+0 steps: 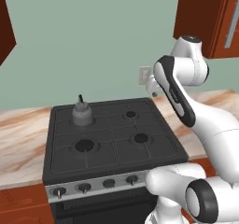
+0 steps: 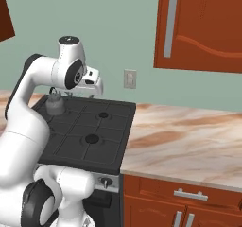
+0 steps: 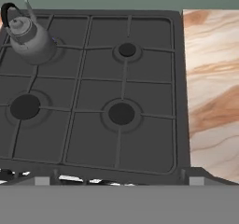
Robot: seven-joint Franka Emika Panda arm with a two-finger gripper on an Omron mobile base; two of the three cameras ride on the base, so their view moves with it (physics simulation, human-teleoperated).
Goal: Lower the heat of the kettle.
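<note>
The kettle (image 1: 81, 113) (image 2: 56, 104) (image 3: 30, 38) is small, grey and squat, with a thin black handle. It stands upright on the back left burner of the black stove (image 1: 116, 136) (image 2: 113, 148) (image 3: 154, 92). A row of knobs (image 1: 84, 187) (image 2: 106, 182) runs along the stove's silver front panel. My gripper (image 1: 152, 88) (image 2: 94, 90) hangs high over the front right of the stove, well away from the kettle and the knobs. Its fingers are not clear enough to tell whether they are open or shut.
Marble counter (image 1: 23, 134) (image 2: 189, 141) (image 3: 210, 78) lies on both sides of the stove. Red-brown wall cabinets (image 2: 198, 27) (image 1: 210, 17) hang at the upper right, and a wall socket (image 2: 129, 78) sits behind the counter. The other three burners (image 3: 121, 113) are bare.
</note>
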